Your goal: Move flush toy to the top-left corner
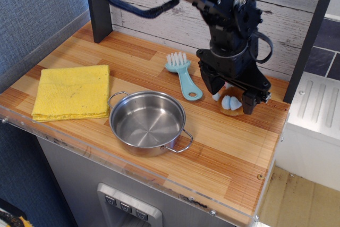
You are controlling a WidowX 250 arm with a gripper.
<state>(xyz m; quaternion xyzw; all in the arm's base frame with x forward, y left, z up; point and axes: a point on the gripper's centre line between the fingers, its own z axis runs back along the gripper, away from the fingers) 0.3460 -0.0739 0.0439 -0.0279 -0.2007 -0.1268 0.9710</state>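
Note:
The flush toy (pixel 231 106), a small brown plush with pale blue-white paws, rests on the right part of the striped wooden countertop (pixel 223 147). My gripper (pixel 232 98) reaches down over it. One black finger stands on each side of the toy, and neither grips it. The upper part of the toy is hidden by the gripper body. The top-left corner (pixel 91 31) of the countertop lies far to the left, by the black upright post (pixel 99 5) and the whitewashed plank wall (pixel 159 3).
A teal brush (pixel 182 74) with white bristles lies just left of the gripper. A steel pot (pixel 147 122) with two handles sits at the front middle. A folded yellow cloth (pixel 72 92) lies at the left. A second black post (pixel 311 35) stands at the right edge.

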